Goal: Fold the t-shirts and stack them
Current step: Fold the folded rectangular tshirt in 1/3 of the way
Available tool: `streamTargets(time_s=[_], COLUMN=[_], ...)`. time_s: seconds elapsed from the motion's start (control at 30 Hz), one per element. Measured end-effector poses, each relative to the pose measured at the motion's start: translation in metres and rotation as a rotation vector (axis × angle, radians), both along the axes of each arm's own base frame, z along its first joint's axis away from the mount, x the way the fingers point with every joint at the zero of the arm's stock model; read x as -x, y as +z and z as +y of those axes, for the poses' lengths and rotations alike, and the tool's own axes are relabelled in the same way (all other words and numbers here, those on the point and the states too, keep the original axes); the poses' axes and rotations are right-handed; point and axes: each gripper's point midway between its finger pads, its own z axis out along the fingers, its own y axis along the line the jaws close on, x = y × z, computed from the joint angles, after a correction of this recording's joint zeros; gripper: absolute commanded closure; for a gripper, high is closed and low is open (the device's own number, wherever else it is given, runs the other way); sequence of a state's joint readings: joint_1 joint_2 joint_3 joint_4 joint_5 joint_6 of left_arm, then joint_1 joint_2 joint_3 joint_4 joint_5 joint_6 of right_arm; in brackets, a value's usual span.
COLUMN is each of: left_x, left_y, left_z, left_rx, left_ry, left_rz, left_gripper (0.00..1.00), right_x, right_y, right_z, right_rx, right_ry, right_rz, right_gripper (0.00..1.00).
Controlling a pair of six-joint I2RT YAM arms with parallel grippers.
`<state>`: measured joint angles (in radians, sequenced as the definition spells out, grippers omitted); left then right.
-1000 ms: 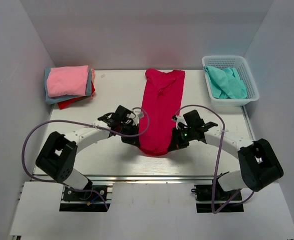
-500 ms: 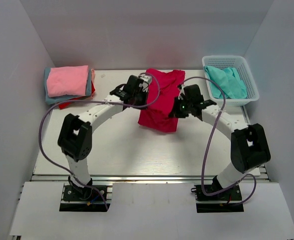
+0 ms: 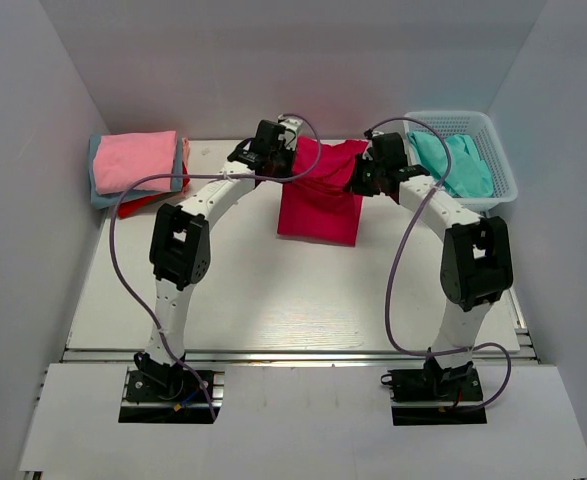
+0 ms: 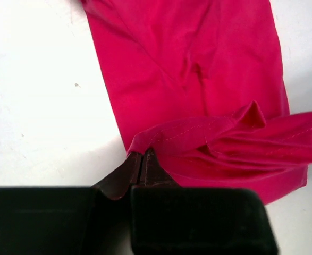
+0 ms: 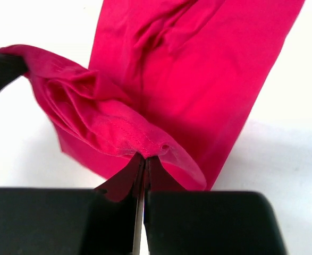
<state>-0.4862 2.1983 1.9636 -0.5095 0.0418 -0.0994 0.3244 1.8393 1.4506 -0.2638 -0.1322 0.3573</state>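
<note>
**Hem-to-collar fold, caught in mid-air**

We have the crimson-magenta cloth t-shirt [image 3: 320,205] at the far middle of the white tabletop [image 3: 273,300], narrowed to a long strip running near to far. The left pincer [image 4: 141,162] is clamped on the left corner of its hem. The right pincer [image 5: 145,162] is clamped on the right corner. Both wrist views show the stitched edge nipped between closed jaws. The hem hangs lifted above the far part of the strip, and the cloth sags and bunches between the two grips. The doubled near edge rests on the tabletop.

We judge this to be the halving fold, with the hem brought over towards the collar end. The next move calls for lowering both corners together onto the far end. The hem should stay taut and square to the sides so the bunched cloth flattens, and only then should the pincers let go.

At the far left lies the stack of folded t-shirts [image 3: 138,175], light pink on top with grey-blue and red showing beneath. We expect this one to join it. At the far right, a teal t-shirt [image 3: 453,165] lies crumpled in the white plastic mesh basket [image 3: 463,204], not yet folded.
</note>
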Motion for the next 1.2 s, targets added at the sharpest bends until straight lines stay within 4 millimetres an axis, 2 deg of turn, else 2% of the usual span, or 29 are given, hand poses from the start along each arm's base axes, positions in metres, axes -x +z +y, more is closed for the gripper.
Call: streamTargets(time_s=[0.1,0.2,0.47,0.7,0.87,0.9,0.93,0.97,1.0,1.13,1.2], left_x=[-0.01,-0.021,-0.029,-0.041,-0.057,-0.06,-0.062,-0.065,-0.067,-0.074,-0.079], left_y=[-0.001,-0.003,-0.027,-0.038,-0.042,-0.044,-0.048,-0.051,-0.055,-0.063,-0.06], left_z=[0.001,-0.009,-0.022,-0.019,-0.015,-0.014,-0.013,-0.012,-0.01,-0.01,-0.007], left_rx=[0.014,0.044,0.072,0.096,0.135,0.143,0.146,0.151,0.155,0.186,0.193], left_ry=[-0.022,-0.056,-0.109,-0.096,-0.064,-0.054,-0.05,-0.046,-0.044,-0.035,-0.027], left_rz=[-0.021,-0.047,-0.044,-0.053,-0.074,-0.076,-0.075,-0.076,-0.075,-0.075,-0.095], left_gripper=[0.88,0.87,0.84,0.83,0.83,0.75,0.61,0.4,0.02,0.0,0.0], right_x=[-0.012,-0.021,-0.032,-0.043,-0.062,-0.067,-0.072,-0.076,-0.081,-0.09,-0.093], right_y=[-0.006,-0.009,-0.017,-0.025,-0.044,-0.049,-0.054,-0.059,-0.063,-0.074,-0.072], right_z=[-0.003,-0.006,-0.019,-0.023,-0.022,-0.022,-0.023,-0.023,-0.024,-0.031,-0.033], right_rx=[0.002,-0.002,-0.019,-0.038,-0.049,-0.05,-0.051,-0.052,-0.052,-0.066,-0.07], right_ry=[-0.012,-0.022,-0.048,-0.067,-0.062,-0.061,-0.063,-0.067,-0.072,-0.103,-0.114], right_rz=[0.008,0.012,0.035,0.057,0.08,0.083,0.088,0.093,0.096,0.113,0.116], right_gripper=[1.0,1.0,1.0,1.0,1.0,1.0,1.0,1.0,0.9,0.6,0.1])
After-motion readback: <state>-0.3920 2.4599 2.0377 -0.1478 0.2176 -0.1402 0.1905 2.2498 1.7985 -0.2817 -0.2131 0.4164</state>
